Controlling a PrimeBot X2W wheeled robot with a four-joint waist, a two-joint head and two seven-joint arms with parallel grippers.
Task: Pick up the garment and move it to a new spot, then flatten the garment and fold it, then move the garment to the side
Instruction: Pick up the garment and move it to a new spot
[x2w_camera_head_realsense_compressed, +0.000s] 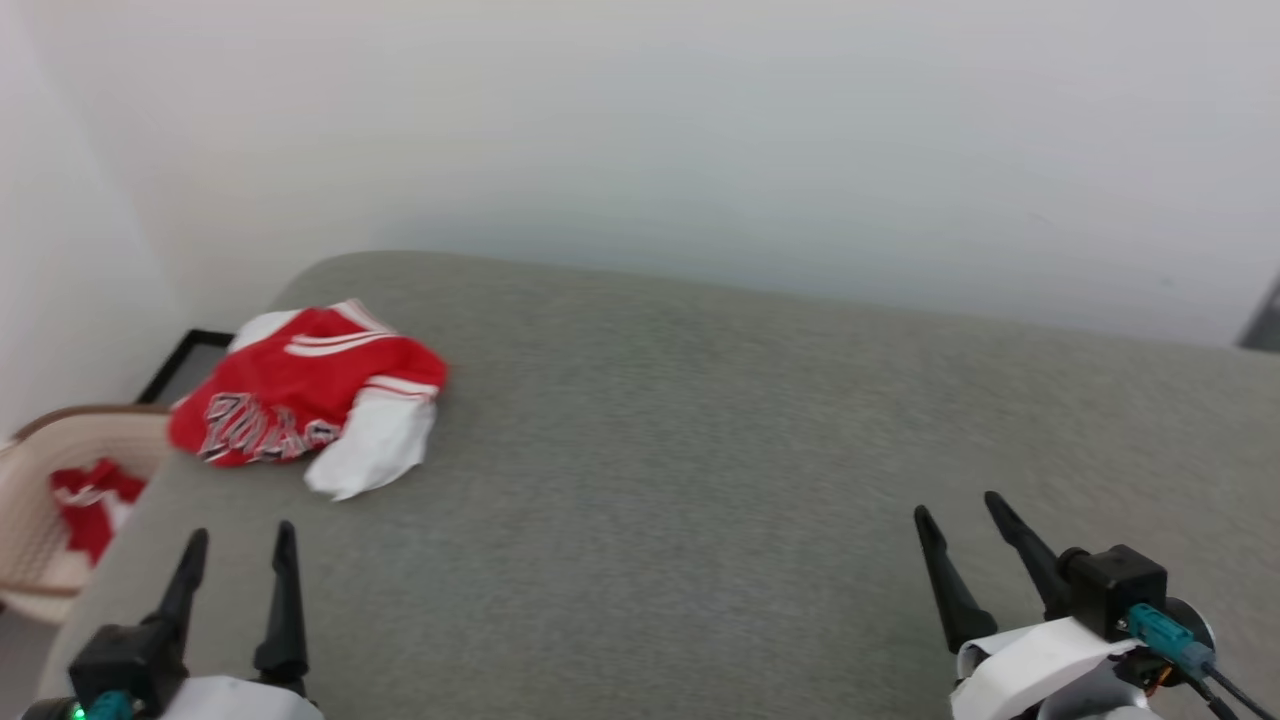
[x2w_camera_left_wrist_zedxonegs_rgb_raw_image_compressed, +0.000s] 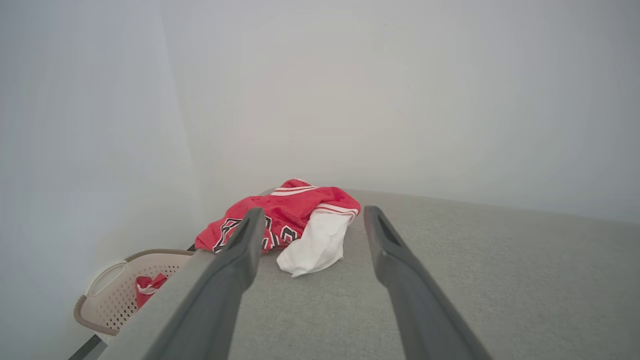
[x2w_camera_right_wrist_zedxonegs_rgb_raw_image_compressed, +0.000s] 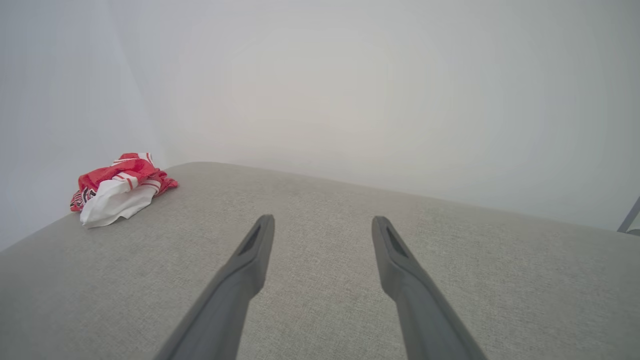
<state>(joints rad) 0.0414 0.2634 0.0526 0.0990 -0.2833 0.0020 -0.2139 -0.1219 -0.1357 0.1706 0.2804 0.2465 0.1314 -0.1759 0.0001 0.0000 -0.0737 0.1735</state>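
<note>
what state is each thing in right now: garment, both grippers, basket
garment: crumpled in a heap, not flattened or folded, lying near the far left corner of the grey surface
left gripper: open, empty, short of the garment
right gripper: open, empty, above the grey surface
basket: beside the surface at the left, red cloth inside

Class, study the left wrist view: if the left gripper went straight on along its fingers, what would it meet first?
That can't be settled from here: the garment lies crumpled ahead of the open left gripper, its white sleeve nearest. The fingers point about level, but their height is unclear, so whether they would pass clear of the garment and the grey surface is open.
</note>
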